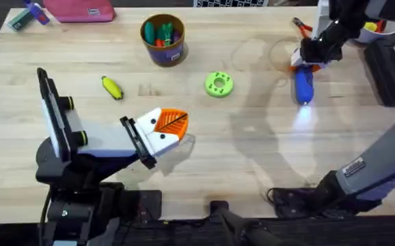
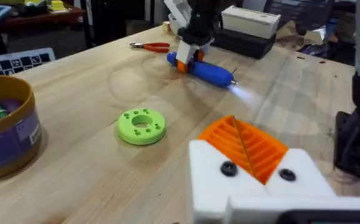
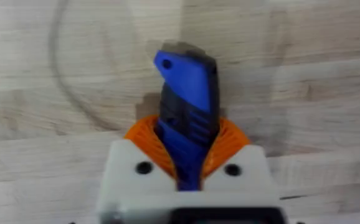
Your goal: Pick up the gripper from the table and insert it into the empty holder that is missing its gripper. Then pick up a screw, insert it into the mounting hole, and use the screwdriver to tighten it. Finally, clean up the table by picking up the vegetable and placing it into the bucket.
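The blue screwdriver (image 1: pixel 303 85) lies on the table (image 1: pixel 252 157) at the far right, and its lamp throws a bright spot on the wood. My right gripper (image 1: pixel 305 60) is shut on its blue-and-black rear end; the right wrist view shows orange pads (image 3: pixel 144 138) hugging the blue body (image 3: pixel 189 81). At the near left, my left gripper (image 1: pixel 165 126) hovers shut on nothing, its orange pads (image 2: pixel 245 146) pressed together. The yellow vegetable (image 1: pixel 112 87) lies left of centre. Behind it stands the bucket (image 1: pixel 163 51) holding green and orange pieces. The loose gripper, holder and screw are out of view.
A green ring (image 1: pixel 219 84) lies mid-table between the bucket and the screwdriver. Red-handled pliers (image 1: pixel 300 26) rest at the far right edge, beside a dark box (image 1: pixel 389 75). A pink pouch (image 1: pixel 81 9) sits at the far left.
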Tool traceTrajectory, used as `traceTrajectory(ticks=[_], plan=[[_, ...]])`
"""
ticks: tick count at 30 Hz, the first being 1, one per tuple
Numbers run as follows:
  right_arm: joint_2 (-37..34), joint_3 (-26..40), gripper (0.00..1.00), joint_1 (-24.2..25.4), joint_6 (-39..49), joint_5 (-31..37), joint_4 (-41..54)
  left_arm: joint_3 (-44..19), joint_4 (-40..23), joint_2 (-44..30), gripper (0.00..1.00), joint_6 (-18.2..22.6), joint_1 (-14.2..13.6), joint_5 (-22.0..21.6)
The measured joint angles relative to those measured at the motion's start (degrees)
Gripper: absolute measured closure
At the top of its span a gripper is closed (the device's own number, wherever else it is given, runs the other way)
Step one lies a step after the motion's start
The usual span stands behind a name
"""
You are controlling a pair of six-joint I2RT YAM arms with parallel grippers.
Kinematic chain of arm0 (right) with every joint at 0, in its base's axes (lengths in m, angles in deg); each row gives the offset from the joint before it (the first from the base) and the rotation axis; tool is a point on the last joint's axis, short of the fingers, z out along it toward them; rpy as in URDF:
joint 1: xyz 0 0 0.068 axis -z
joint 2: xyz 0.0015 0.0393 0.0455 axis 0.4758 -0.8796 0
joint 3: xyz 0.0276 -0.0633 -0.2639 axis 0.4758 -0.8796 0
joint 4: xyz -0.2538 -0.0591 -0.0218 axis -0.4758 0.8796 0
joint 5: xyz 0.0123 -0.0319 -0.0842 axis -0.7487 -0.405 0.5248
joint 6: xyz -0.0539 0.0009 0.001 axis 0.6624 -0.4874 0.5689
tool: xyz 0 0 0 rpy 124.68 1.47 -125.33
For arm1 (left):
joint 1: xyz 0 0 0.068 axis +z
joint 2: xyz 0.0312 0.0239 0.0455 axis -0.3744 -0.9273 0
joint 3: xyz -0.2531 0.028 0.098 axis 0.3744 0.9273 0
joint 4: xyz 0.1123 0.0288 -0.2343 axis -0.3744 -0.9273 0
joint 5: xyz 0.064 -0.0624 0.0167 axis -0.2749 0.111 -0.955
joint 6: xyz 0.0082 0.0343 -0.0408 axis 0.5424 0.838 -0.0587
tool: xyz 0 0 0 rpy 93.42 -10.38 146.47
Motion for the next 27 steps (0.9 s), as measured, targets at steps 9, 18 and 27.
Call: traceTrajectory(ticks=[9, 18, 27], plan=[[-0.22, 0.26, 0.977, 0.04, -0.09, 0.47, 1.04, 0.00, 0.00, 0.00, 0.990, 0.00, 0.00, 0.00], [2.98, 0.30, 0.977, -0.59, -0.53, -0.24, 5.46, 0.00, 0.00, 0.00, 0.990, -0.01, 0.00, 0.00], [23.23, 0.30, 0.977, -1.24, -2.78, -6.48, 4.35, 0.00, 0.00, 0.00, 0.990, 0.01, 0.00, 0.00]])
